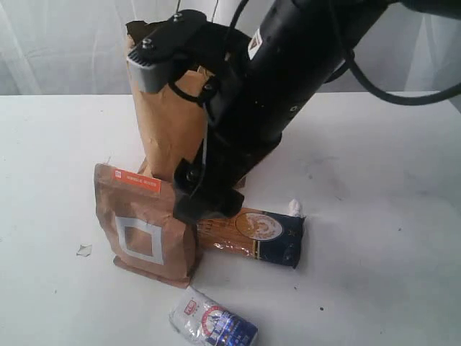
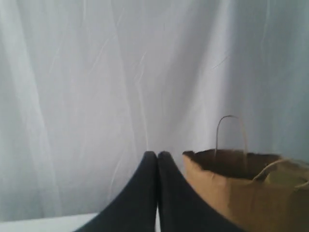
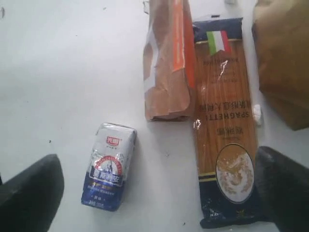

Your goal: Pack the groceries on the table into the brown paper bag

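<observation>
Backing the scuffed white table (image 1: 389, 216), pale curtains (image 1: 65, 43) drape the room.

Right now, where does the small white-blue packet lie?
In the exterior view the small white-blue packet lies flat on the table, low in the middle of the picture. It lies just in front of the brown pouch and the spaghetti pack, touching neither.

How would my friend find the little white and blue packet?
Find the tall brown paper bag on the white table. In front of it stands a brown pouch; the packet lies alone nearer the camera. It is the smallest, white with a blue end.
</observation>
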Robot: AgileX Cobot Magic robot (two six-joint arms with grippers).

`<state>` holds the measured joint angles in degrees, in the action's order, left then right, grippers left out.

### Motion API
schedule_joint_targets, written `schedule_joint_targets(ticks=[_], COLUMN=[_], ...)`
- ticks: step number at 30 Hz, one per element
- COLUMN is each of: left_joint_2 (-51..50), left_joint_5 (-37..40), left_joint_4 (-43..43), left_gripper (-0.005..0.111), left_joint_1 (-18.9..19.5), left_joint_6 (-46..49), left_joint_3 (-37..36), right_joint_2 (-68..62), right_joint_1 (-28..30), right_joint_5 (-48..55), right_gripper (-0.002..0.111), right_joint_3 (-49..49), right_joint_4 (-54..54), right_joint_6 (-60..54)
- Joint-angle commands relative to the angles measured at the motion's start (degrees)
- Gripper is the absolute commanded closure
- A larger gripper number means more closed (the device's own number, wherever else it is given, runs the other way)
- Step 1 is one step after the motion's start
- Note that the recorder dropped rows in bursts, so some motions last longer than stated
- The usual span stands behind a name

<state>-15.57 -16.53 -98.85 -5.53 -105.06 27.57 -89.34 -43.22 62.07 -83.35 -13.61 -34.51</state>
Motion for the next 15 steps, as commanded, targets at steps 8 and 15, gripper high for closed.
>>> schedule_joint_targets(ticks=[8, 15], left_joint_2=[0.2, 2.2], left_joint_5=[15.8, 26.6], left_joint_4=[-1.1, -1.1], left_gripper=[0.107, 0.107], left_joint_1=[-0.5, -0.5], left_joint_6=[-9.6, -9.6], left_joint_3=[-15.2, -15.5], right_joint_2=[-8.2, -13.3], right_joint_1=[-1.4, -1.4], right_joint_5=[-6.2, -15.4], right_gripper=[0.008, 0.008], right_joint_3=[0.1, 0.1], right_joint_4=[-0.9, -0.9], right_joint_6=[-1.4, -1.4])
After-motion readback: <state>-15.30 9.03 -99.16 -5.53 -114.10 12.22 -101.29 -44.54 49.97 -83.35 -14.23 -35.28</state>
